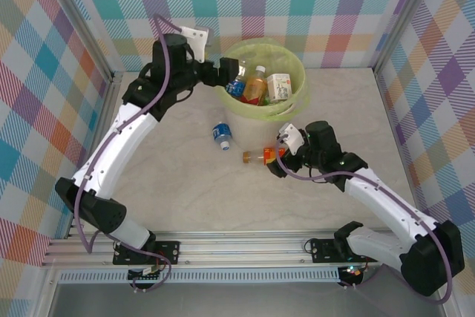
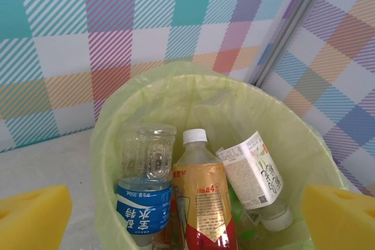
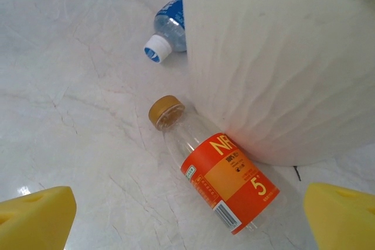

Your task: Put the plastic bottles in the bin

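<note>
Presently one clear, gold-capped plastic bottle with an orange label point(image 3: 220, 174) lies on the pale table point(image 3: 70, 115), touching the round grey-white bin's wall point(image 3: 275, 57); a blue-labelled bottle point(image 3: 170, 24) lies nearby. Right gripper point(image 3: 187, 221) hovers wide open over the orange one; left gripper point(image 1: 226, 76) gapes empty at the bin's rim. A pinch could roll that bottle along the wall (or jam a finger there). Its label reads "NR" and "5".

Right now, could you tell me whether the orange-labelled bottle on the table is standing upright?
No, the orange-labelled bottle lies on its side beside the bin.
</note>
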You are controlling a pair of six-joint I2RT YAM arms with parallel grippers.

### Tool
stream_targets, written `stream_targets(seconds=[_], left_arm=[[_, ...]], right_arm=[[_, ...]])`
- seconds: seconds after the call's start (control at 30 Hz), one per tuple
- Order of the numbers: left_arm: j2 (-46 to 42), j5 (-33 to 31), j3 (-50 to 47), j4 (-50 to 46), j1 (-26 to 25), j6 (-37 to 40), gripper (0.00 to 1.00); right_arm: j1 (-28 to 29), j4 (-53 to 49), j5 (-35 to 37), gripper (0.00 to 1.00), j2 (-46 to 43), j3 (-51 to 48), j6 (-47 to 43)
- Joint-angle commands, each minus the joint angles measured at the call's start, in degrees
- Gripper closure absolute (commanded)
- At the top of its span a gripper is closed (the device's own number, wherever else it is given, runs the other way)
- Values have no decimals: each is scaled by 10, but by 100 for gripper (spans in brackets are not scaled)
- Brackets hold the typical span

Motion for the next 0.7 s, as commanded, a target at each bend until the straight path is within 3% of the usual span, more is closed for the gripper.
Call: stream_targets(seconds=[0.0, 0.17, 0.37, 0.47, 0.67], left_arm=[[-32, -40, -48, 71, -4, -34, 0], [-103, -98, -167, 145, -4, -97, 0], [-211, -262, -359, 231, 2, -189, 0], [-242, -279, -421, 227, 19, -240, 0], [-279, -276, -503, 201, 57, -326, 0]], right_arm=[[-1, -1, -42, 0, 20, -8, -47], [2, 4, -13, 0, 56, -16, -91], [9, 6, 54, 0, 121, -14, -168], [9, 25, 95, 0, 158, -8, -199], [10, 32, 63, 0, 240, 35, -244]])
